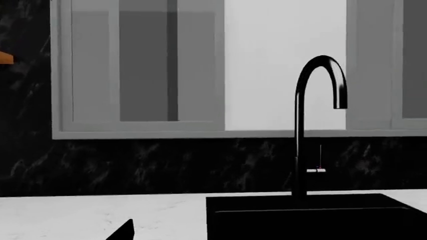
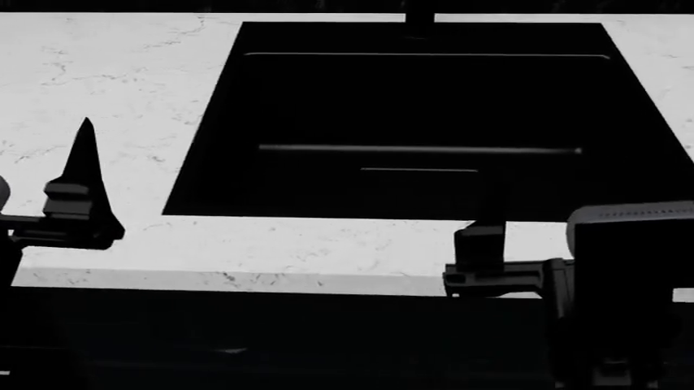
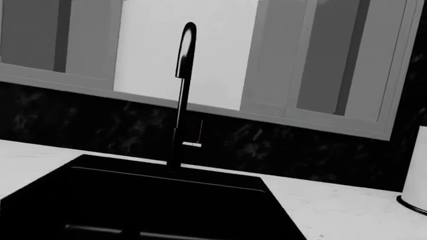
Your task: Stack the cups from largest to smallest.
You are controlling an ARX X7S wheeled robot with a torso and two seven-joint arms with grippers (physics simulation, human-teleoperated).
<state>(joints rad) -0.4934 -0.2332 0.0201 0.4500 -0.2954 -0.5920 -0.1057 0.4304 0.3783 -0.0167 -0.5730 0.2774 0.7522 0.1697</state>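
Neither the mustard-yellow mug nor the white cup shows in any view. In the head view my left gripper (image 2: 84, 142) hovers over the white counter (image 2: 119, 81) left of the black sink (image 2: 423, 106), pointing away from me. In the left wrist view one dark fingertip (image 1: 123, 231) shows far to one side, so the jaws stand apart and hold nothing. My right gripper (image 2: 483, 231) is at the sink's front edge, dark against the black basin. Its fingertips can hardly be made out.
A black gooseneck faucet (image 1: 320, 125) stands behind the sink, also in the right wrist view (image 3: 183, 95). A dark marble backsplash and grey window frames lie behind it. The white paper-towel roll (image 3: 417, 170) stands on the counter right of the sink.
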